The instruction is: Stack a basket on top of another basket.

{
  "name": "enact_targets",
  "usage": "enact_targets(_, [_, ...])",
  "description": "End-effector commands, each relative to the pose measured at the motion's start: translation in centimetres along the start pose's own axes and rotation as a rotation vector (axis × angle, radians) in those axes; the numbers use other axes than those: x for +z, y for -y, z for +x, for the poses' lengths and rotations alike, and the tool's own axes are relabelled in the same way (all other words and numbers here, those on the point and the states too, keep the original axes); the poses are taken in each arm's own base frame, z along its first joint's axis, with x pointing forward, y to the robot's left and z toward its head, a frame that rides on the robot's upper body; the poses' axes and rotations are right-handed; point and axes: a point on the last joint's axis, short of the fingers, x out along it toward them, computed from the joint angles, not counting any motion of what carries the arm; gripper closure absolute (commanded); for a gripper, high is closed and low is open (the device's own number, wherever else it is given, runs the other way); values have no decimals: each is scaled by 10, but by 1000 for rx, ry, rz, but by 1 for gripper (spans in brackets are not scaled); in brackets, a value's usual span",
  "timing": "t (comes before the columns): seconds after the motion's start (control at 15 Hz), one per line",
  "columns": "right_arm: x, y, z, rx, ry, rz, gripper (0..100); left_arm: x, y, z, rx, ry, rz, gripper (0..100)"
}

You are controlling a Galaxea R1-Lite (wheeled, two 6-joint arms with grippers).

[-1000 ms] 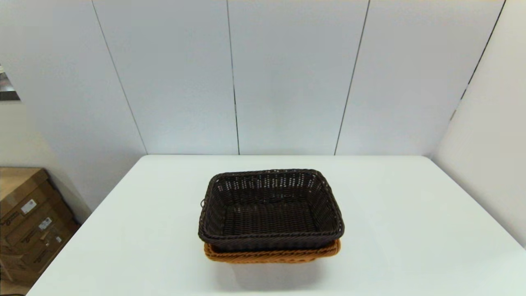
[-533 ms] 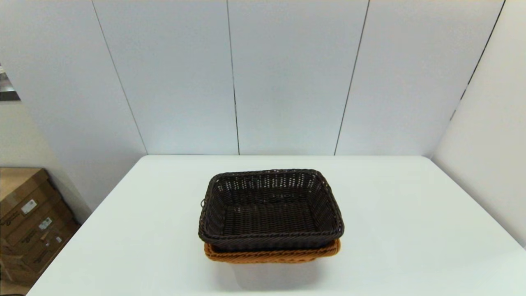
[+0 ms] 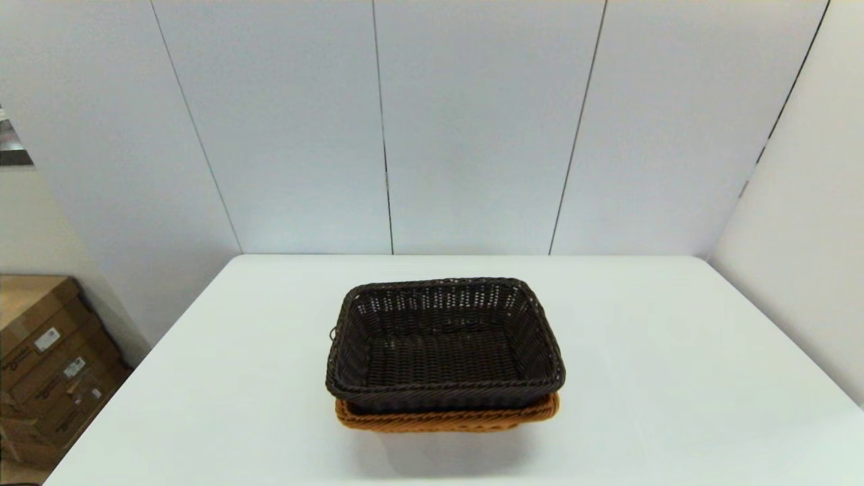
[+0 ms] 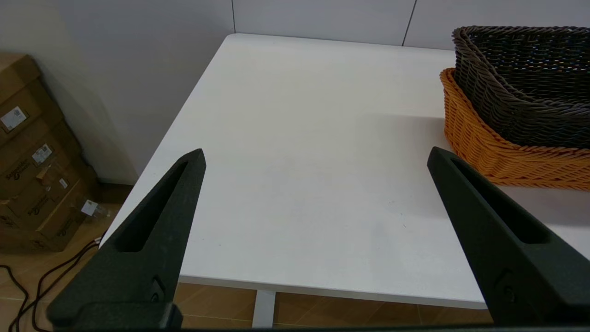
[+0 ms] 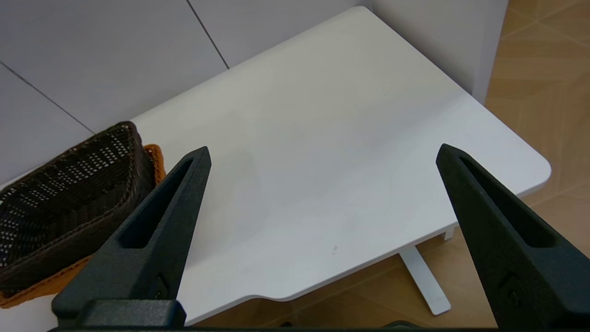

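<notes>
Baskets nested: dark basket (image 3: pixel 444 344) sits inside orange basket (image 3: pixel 445 418); left hand (image 4: pixel 315 157) and right hand (image 5: pixel 322 154) released.

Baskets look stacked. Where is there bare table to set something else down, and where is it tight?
The dark brown basket sits nested in the orange-tan basket mid-table. Bare table lies between the stack and the left edge, and likewise to the right edge, by the side wall. The strip behind, toward the wall, is narrower. Left gripper and right gripper hang open, off the near corners.

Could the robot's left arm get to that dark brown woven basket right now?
Probably yes: the open left gripper hovers by the table edge, only bare white table between it and the dark brown woven basket nested in the orange-tan wicker basket.
</notes>
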Motion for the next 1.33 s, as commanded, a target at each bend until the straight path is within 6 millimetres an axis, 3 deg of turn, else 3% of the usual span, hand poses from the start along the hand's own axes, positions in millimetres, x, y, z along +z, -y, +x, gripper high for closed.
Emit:
enact_targets(0.07, [-7,4,-7,36,18,10,0,0,0,0,1,3,-1,0])
enact_targets(0.4, [-17,10,-14,71,11,15,0,0,0,0,1,3,-1,0])
enact_targets(0.67, [-38,20,-19,131,43,-48,0,0,0,0,1,3,-1,0])
enact_targets(0.93, [-65,26,0,154,125,-275,0,0,0,0,1,2,-1,0])
enact_targets(1.33, [-95,27,42,163,191,-428,0,0,0,0,1,2,-1,0])
